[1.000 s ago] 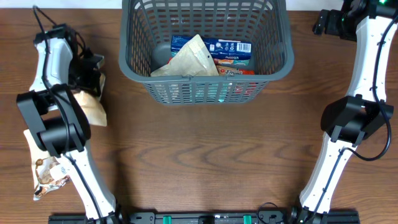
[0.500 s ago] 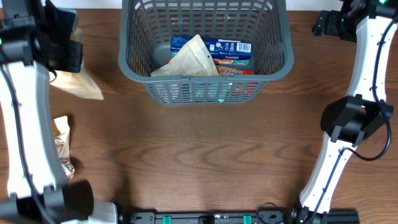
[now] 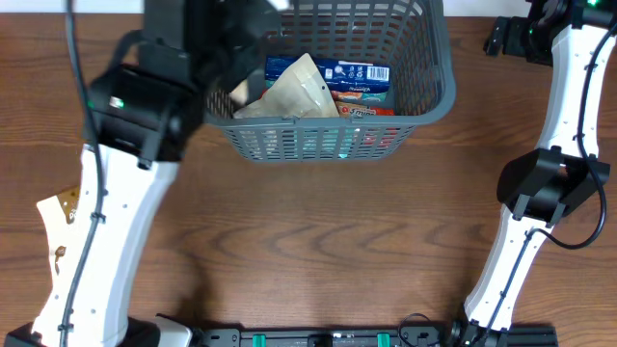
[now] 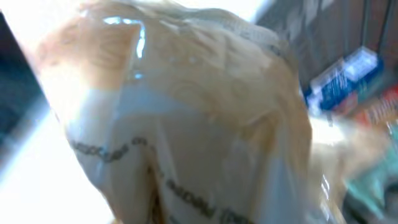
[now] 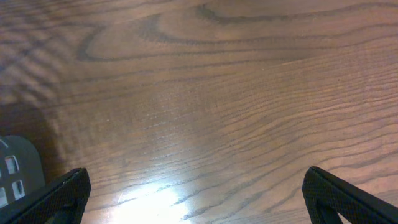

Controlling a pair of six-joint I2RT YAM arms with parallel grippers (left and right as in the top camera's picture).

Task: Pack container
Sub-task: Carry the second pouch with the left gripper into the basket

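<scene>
The container (image 3: 439, 77), a dark grey lattice basket, stands at the back middle of the table. Inside lie a tan pouch (image 3: 294, 92), a blue box (image 3: 352, 72) and a red packet (image 3: 371, 108). My left gripper (image 3: 236, 34) hangs over the basket's left rim, its fingers hidden under the wrist. It is shut on a cream-and-tan pouch (image 4: 186, 118), which fills the blurred left wrist view with the blue box (image 4: 345, 78) behind it. My right gripper (image 5: 196, 199) is open over bare wood at the far right, holding nothing.
A cream snack packet (image 3: 60, 207) lies near the table's left edge, partly behind the left arm. The right arm (image 3: 569, 106) stands along the right side. A grey corner (image 5: 18, 168) shows at the lower left of the right wrist view.
The left arm has swung from the table's left side to the basket's left rim, carrying the pouch up off the table. The right arm has not moved.
</scene>
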